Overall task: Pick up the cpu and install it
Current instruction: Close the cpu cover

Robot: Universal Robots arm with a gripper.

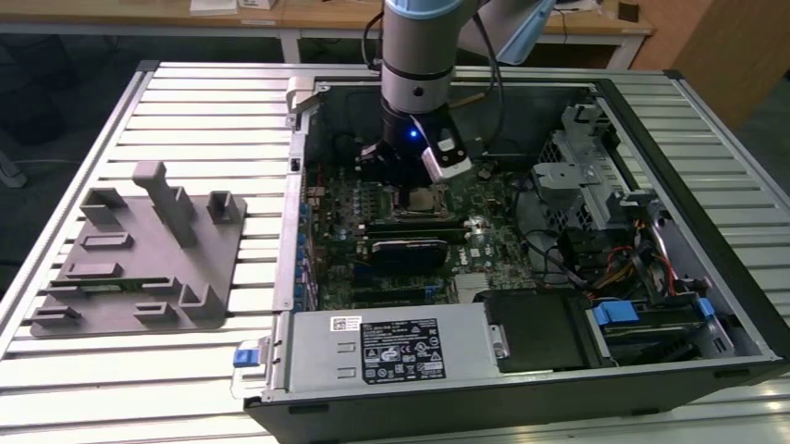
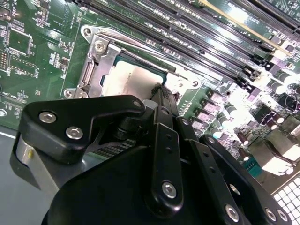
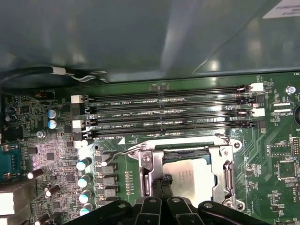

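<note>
Look for the cpu (image 3: 190, 177) lying flat in the shiny socket frame (image 3: 146, 165) on the green board (image 3: 267, 150), inside the computer case (image 1: 691, 129). Keep the gripper (image 3: 164, 182), pinched shut with nothing in it, soft at the cpu's edge. Push straight and gently, never sideways, to avoid bending tiny pins.
</note>
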